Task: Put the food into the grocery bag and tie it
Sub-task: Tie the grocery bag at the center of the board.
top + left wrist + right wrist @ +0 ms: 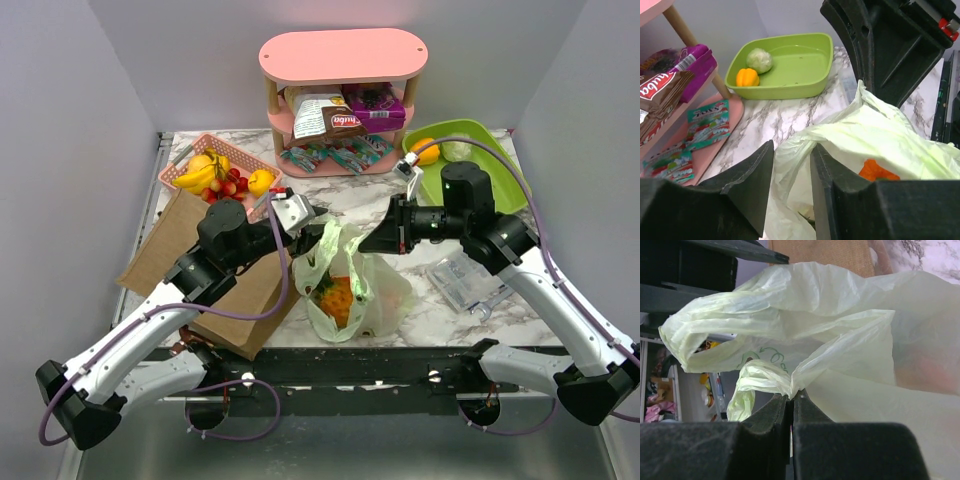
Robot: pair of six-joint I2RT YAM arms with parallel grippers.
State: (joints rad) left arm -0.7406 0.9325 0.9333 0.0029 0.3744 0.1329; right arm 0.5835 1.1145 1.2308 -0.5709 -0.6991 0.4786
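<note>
1. Two tools at grocery bag (372, 292), mid-surface (425, 322): right tool (791, 396) clamped on a gathered fold; left tool (791, 148) parted around bag edge.
2. Thin, crinkly, translucent pale-green plastic; orange food (338, 298) inside.

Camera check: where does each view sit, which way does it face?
Top: above and behind the arm bases, looking down on the table; both arms show, left tool and right tool at the bag.
Left wrist: on the left arm, facing over the bag toward the tray; left tool's fingers at bottom, right arm top right.
Right wrist: on the right arm, facing the bag's handle; right tool pinches it.
Shared: top and left wrist both show tray, shelf.
</note>
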